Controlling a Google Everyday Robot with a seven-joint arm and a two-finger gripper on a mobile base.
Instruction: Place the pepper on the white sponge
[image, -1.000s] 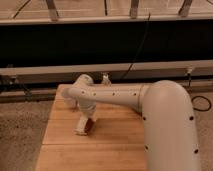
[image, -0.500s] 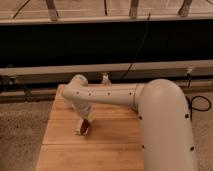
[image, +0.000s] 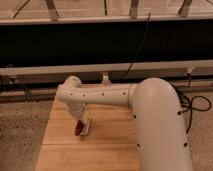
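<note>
The arm is swinging left; gripper (image: 81, 121), closed, holding pepper (image: 79, 128) touching white sponge (image: 87, 127) — placement nearly done.

I have only the one camera view, set high behind the arm (image: 150, 115) and tilted down over its big white shoulder, which sits closest to the lens. It faces forward across the wooden table (image: 110, 145) toward a dark wall. The gripper (image: 80, 121) hangs over the table's left part, at middle distance, holding the pepper (image: 78, 129) at the white sponge (image: 86, 127)
</note>
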